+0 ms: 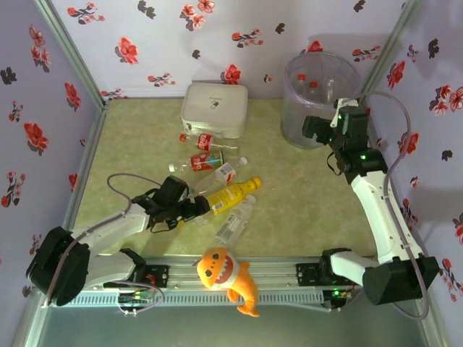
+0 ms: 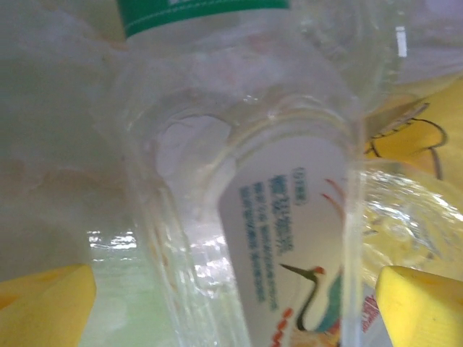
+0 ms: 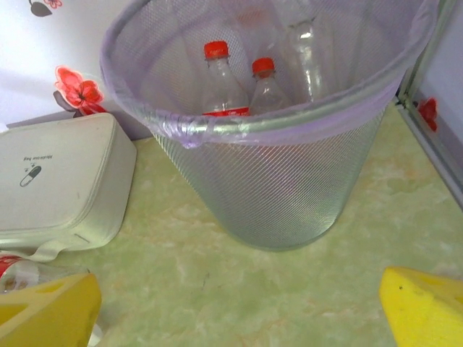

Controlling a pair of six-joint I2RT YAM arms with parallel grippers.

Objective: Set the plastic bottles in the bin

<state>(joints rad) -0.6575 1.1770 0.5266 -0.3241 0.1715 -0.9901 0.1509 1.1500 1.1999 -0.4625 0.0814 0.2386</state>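
Tall round silver wire-mesh bin (image 3: pixel 289 195) with a lilac liner: two red-capped clear bottles (image 3: pixel 217 79) and a third clear bottle (image 3: pixel 307 58) inside; right gripper (image 3: pixel 239 296) wide, empty, near bin; left gripper (image 2: pixel 235 282) wide, astride clear white-labelled bottle (image 2: pixel 289 238) on green table (image 1: pixel 304 202).

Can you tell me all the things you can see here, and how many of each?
Bin: one, silver wire mesh, back right of the table.
Bottles in the bin: three seen, clear, two with red caps.
Bottles on the table: about five, clear with red or white labels, lying in the middle.
Yellow bottle: one, lying among them.
White box: one, at the back, left of the bin.
Plush shark: one, orange, at the near edge between the arm bases.
Table: one, pale green.
Walls: lilac with red flowers.
Left gripper: yellow fingers, open around a clear bottle.
Right gripper: yellow fingers, open, empty, facing the bin.
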